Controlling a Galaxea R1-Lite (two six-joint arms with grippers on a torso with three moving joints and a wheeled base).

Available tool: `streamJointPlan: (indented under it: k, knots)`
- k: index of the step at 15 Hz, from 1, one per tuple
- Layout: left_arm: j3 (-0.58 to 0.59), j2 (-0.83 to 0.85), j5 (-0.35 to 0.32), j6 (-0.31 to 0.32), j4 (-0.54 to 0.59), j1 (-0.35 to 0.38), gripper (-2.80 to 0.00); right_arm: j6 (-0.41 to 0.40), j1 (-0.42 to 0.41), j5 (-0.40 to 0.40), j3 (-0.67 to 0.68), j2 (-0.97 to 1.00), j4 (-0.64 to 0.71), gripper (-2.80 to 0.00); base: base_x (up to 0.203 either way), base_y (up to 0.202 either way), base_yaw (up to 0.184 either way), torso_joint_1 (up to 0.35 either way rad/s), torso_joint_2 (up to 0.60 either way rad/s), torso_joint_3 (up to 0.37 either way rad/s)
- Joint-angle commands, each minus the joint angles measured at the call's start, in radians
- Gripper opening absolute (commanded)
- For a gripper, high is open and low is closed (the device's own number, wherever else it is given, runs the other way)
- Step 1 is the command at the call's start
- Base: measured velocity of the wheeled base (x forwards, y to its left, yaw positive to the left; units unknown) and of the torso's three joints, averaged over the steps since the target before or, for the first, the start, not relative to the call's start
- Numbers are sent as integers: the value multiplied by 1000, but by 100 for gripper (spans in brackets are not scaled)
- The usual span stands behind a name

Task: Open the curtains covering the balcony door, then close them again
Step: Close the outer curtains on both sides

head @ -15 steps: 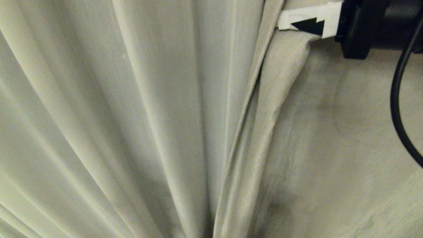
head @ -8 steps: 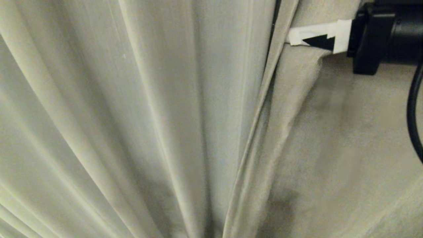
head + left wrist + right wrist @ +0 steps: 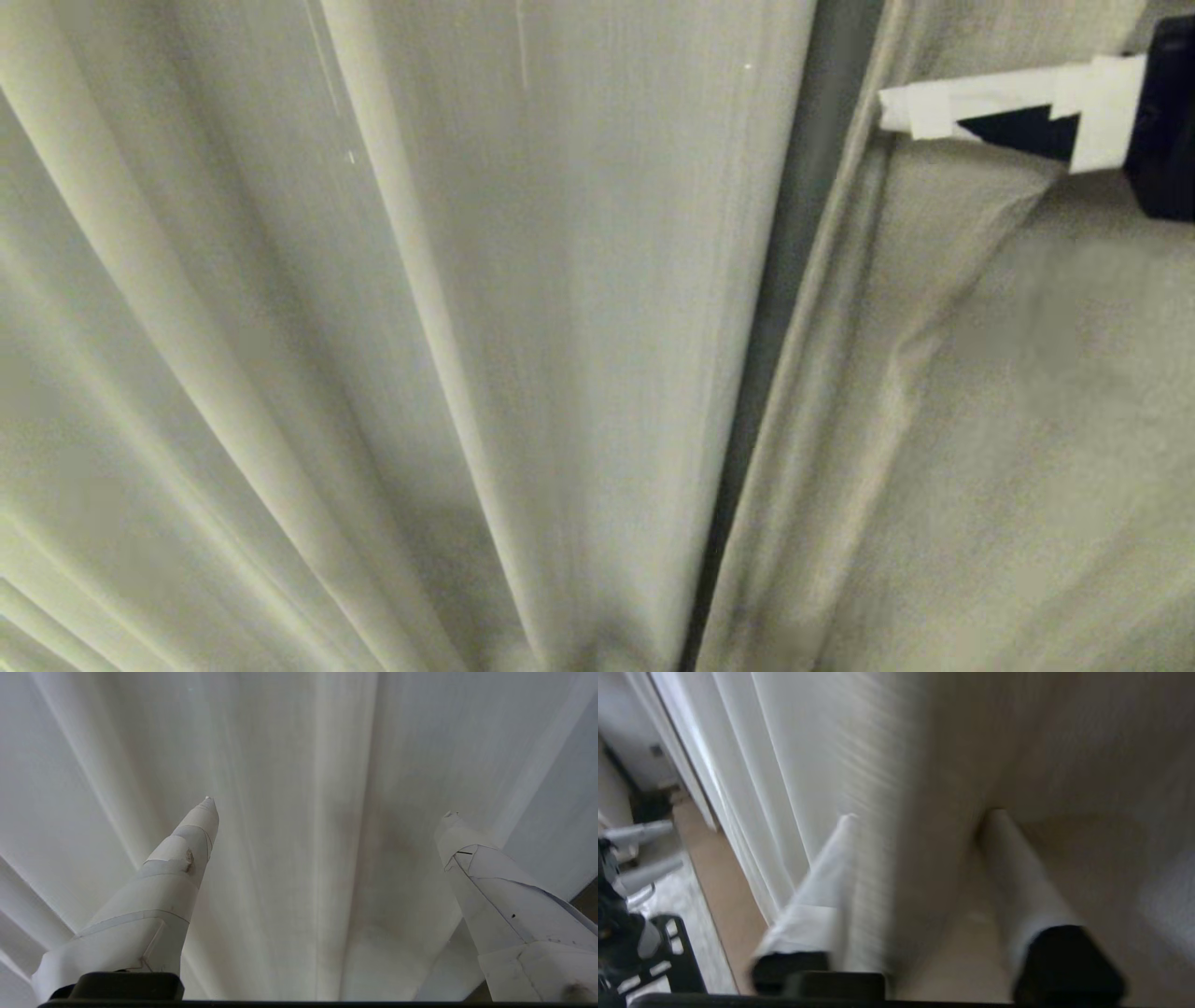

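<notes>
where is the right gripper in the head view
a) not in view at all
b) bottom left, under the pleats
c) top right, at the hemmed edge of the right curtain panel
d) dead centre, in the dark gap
c: the right gripper reaches in from the top right corner, its taped white fingers at the hemmed edge of the right curtain panel, beside the dark gap between the panels.

tan floor point(image 3: 714, 896) beside pale rug point(image 3: 682, 914); white wall point(image 3: 626, 742) behind.
</notes>
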Motion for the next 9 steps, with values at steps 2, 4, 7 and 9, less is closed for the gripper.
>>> streamJointPlan:
  k: [2, 4, 7, 9]
  knots:
    - [0, 0, 1, 0, -1, 0, 0, 26, 0, -71, 42, -98, 4, 0, 0, 0, 0, 0, 0, 0]
    - [0, 0, 1, 0, 0, 0, 0, 36, 0, -104, 97, -183, 20, 0, 0, 0, 0, 0, 0, 0]
    - [0, 0, 1, 0, 0, 0, 0, 57, -4, -113, 213, -354, 70, 0, 0, 0, 0, 0, 0, 0]
    - [0, 0, -1, 0, 1, 0, 0, 62, -14, -114, 314, -491, 120, 0, 0, 0, 0, 0, 0, 0]
